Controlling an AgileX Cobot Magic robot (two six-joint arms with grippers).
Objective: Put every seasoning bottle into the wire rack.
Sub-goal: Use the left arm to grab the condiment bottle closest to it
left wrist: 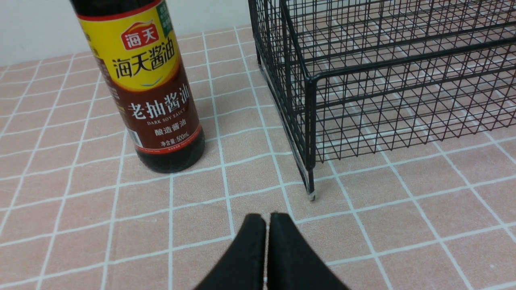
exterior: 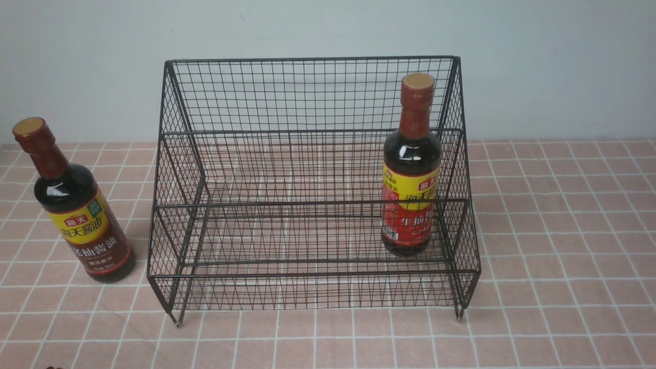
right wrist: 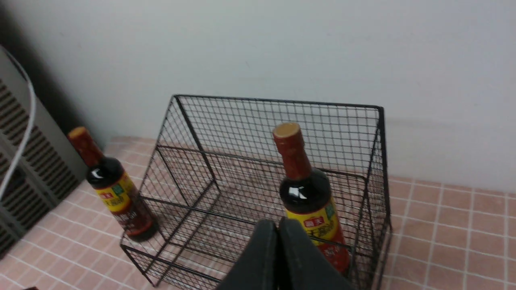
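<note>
Surface: table (exterior: 564,230) under a salmon-pink cover w/ white grid lines, like small tiles. Flat, matte. Behind it a plain pale grey-green wall (exterior: 538,77), no marks I can read.

Rt wrist cam also catches a grey louvred panel (right wrist: 24,161) off to the rack's left, w/ a white cable (right wrist: 25,121) curving across it.

Wire rack (exterior: 307,58): black mesh, on short feet mid-table, back towards the wall.

Red-label bottle (exterior: 411,169): upright inside the rack at its rt end, close to the rt side wall. Can't tell which tier for sure. Wires cross the label. I read a red 海天 logo on the yellow band and 生抽 below; the rest is too small.

Brown-label bottle (exterior: 77,205): upright on the table, left of the rack, not touching it. Label is sharp in the left wrist cam (left wrist: 149,80): red 海天 logo, 海天酱油 on yellow, then 老抽酱油, "DARK SOY SAUCE", 酿造酱油 and 500mL at the bottom.

Left gripper (left wrist: 266,219): jaws clenched together, nothing between them, low over the table in front of the brown-label bottle and the rack's left front foot.

Right gripper (right wrist: 278,225): jaws clenched too, empty, up above the rack's front, nearer the red-label bottle.

Neither arm shows in the front cam.
</note>
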